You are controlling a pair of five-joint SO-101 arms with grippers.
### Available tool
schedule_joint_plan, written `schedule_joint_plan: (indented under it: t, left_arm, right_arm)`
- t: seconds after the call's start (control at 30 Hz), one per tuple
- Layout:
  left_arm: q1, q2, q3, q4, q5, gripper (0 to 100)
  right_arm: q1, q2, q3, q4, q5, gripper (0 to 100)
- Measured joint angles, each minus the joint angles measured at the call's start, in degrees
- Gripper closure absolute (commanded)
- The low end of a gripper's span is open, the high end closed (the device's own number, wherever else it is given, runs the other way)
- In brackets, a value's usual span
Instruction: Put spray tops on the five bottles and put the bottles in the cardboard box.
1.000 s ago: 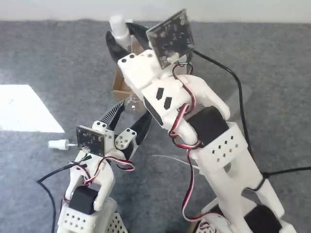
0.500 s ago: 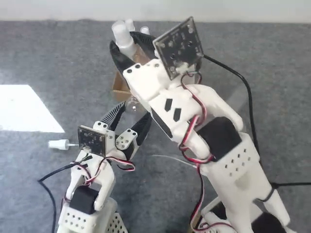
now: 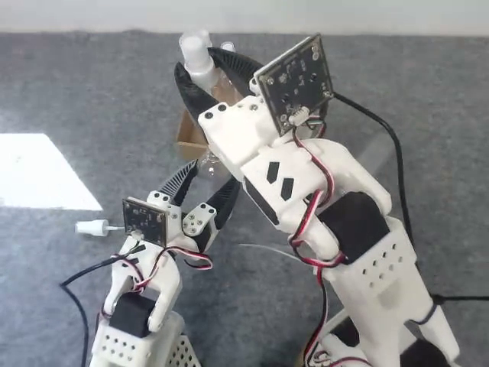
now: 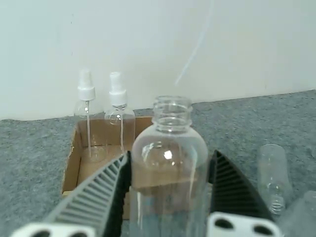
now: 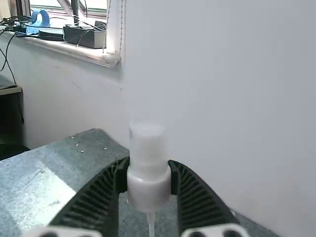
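Note:
An open-necked clear bottle stands upright between my left gripper's fingers, and the left gripper is shut on it in front of the cardboard box. In the box stand two bottles with spray tops. My right gripper is raised above the box, shut on a white spray top. The spray top's thin tube hangs in the air above the held bottle. Another spray top lies on the carpet left of the left arm.
A bare clear bottle lies on the grey carpet right of the box. A pale white patch marks the floor at the left. Black cables trail behind the right arm.
The right arm has swung up and to the right, carrying the spray top a little higher over the box. The left arm and its bottle have stayed put.

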Motion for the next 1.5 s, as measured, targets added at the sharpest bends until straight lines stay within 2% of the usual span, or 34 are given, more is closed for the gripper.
schedule_joint_plan:
  t: [0.57, 0.83, 1.07, 1.3, 1.5]
  left_arm:
    - [0.0, 0.0, 0.0, 0.0, -0.35, 83]
    - [0.0, 0.0, 0.0, 0.0, -0.35, 83]
    - [0.0, 0.0, 0.0, 0.0, -0.35, 83]
    - [0.0, 0.0, 0.0, 0.0, -0.35, 83]
    - [0.0, 0.0, 0.0, 0.0, -0.35, 83]
  right_arm:
    - [0.0, 0.0, 10.02, 0.0, -3.69, 99.1]
    - [0.09, 0.09, 15.21, 0.0, -12.4, 98.9]
    - [0.09, 0.09, 20.4, 0.0, -14.59, 98.7]
    - [0.09, 0.09, 22.51, 0.09, -14.59, 83.0]
    - [0.0, 0.09, 22.51, 4.84, -14.59, 83.5]
